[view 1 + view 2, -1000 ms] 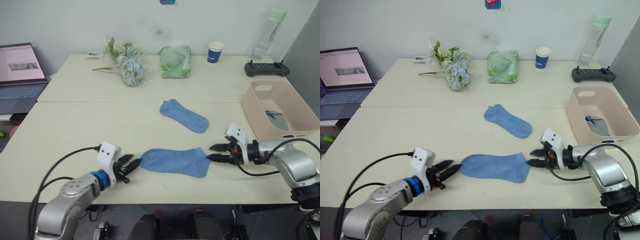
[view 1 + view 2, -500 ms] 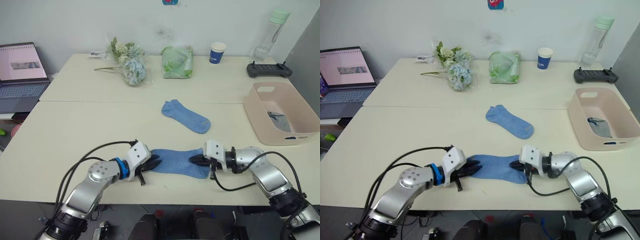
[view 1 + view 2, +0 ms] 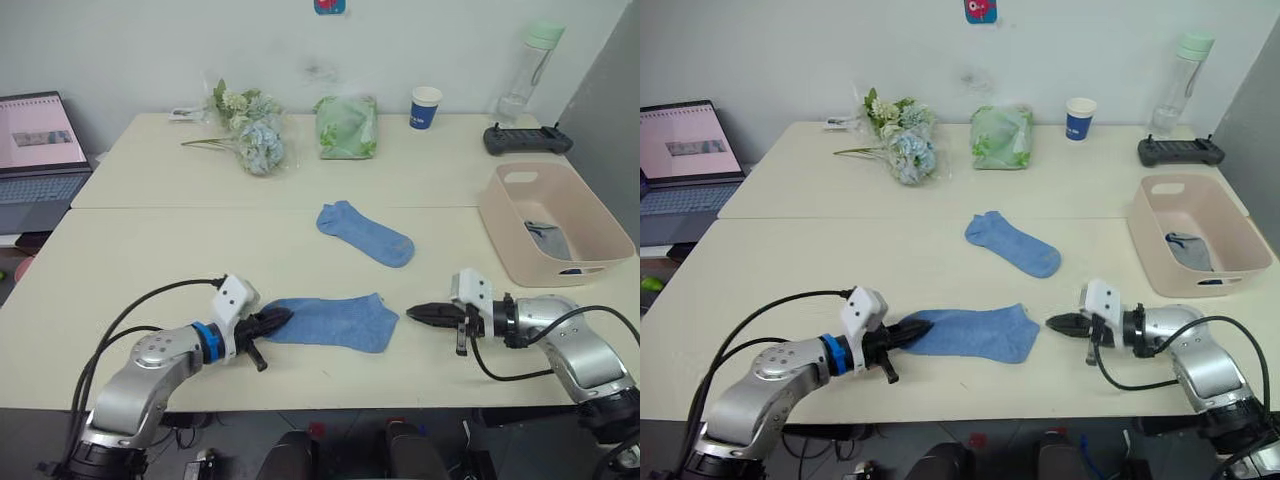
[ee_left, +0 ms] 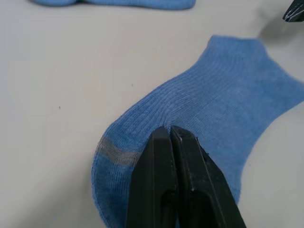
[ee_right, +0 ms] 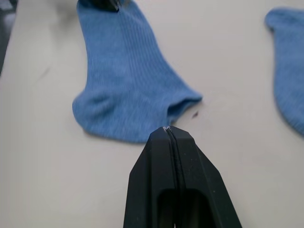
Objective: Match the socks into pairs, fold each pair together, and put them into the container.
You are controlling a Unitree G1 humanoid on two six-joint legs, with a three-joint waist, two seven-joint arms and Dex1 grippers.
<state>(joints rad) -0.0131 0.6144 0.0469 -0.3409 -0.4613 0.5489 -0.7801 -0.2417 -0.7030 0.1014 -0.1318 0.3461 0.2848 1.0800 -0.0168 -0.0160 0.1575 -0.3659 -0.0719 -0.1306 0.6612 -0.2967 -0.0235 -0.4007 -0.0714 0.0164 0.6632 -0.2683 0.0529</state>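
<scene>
A light blue sock [image 3: 330,322] lies flat near the table's front edge. My left gripper [image 3: 278,318] is shut on its toe end, and in the left wrist view the black fingers [image 4: 161,156] press together on the knit. My right gripper [image 3: 412,313] is shut with nothing in it, a short gap to the right of the sock's cuff [image 5: 185,104]. The other light blue sock [image 3: 365,232] lies slantwise mid-table. The pale pink container [image 3: 590,235] stands at the right edge with a grey sock [image 3: 545,238] inside.
Along the back stand a flower bunch [image 3: 250,135], a green bag [image 3: 347,127], a blue paper cup [image 3: 426,106], a bottle [image 3: 525,65] and a black controller [image 3: 528,140]. A laptop [image 3: 40,150] sits at the far left.
Both grippers closed from open at the sock's two ends. The right one has since drawn back to the right, empty, and the sock has slid a little left with the left gripper.
</scene>
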